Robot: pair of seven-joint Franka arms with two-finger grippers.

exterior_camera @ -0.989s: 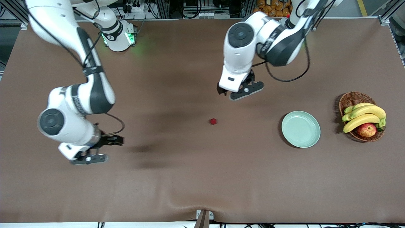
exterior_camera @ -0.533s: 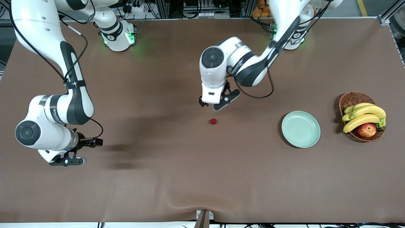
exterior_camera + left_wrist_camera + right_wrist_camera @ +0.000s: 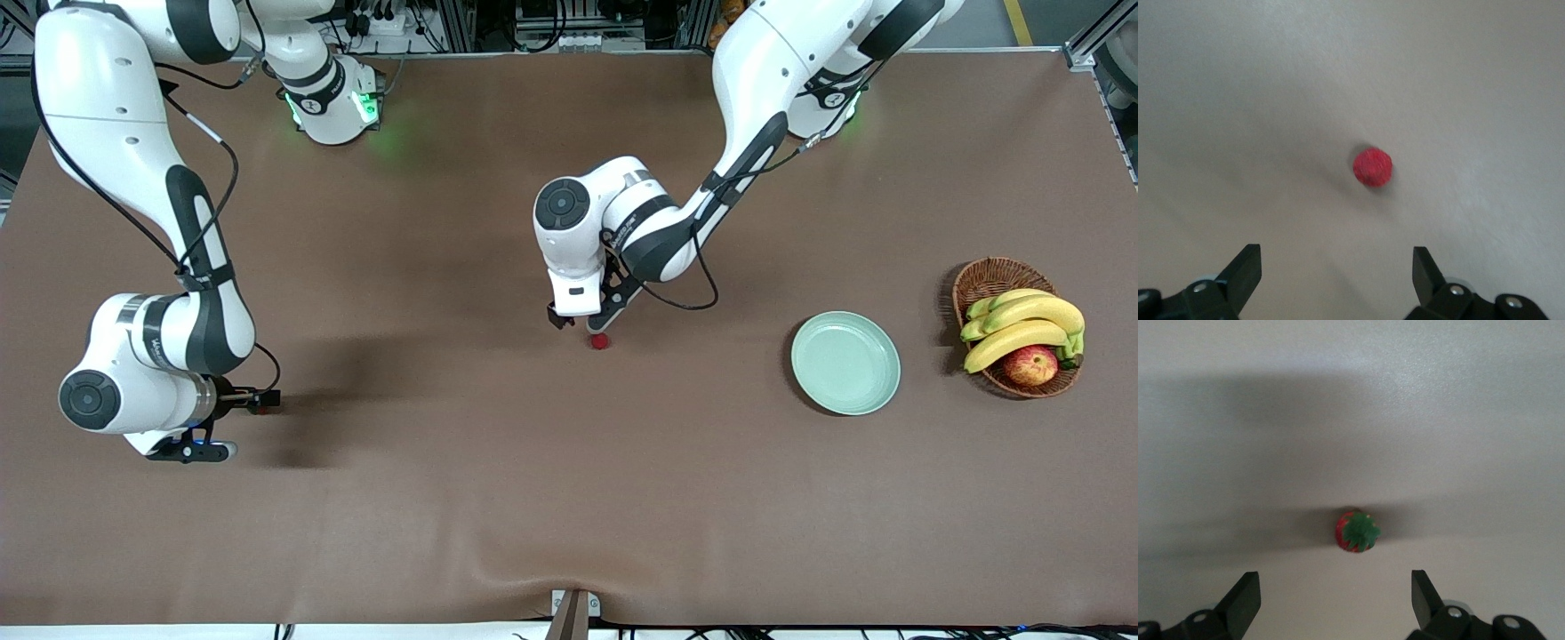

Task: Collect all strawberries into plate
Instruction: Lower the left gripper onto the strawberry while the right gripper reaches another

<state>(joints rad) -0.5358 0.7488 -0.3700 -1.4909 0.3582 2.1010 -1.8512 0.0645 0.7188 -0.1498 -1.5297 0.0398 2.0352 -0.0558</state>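
Note:
One strawberry (image 3: 600, 340) lies on the brown table near its middle; in the left wrist view (image 3: 1372, 167) it shows as a round red berry. My left gripper (image 3: 578, 322) is coming down open, still well above the table beside it, jaws wide (image 3: 1336, 257), berry ahead of the fingertips. A second strawberry (image 3: 1357, 531) with a green cap lies ahead of my open right gripper (image 3: 1335, 583); in the front view that berry is hidden by the right gripper (image 3: 258, 402), low at the right arm's end. A third berry is out of view. The mint-green plate (image 3: 845, 363) is empty.
A brown wicker basket (image 3: 987, 276) with bananas (image 3: 1022, 324) and a red-yellow apple (image 3: 1031, 364) stands beside the plate at the left arm's end of the table. The brown cloth (image 3: 569, 498) covers the whole table.
My left gripper has come down and toward the middle strawberry, from well away to right beside it. My right gripper has moved toward its end of the table and is still coming down.

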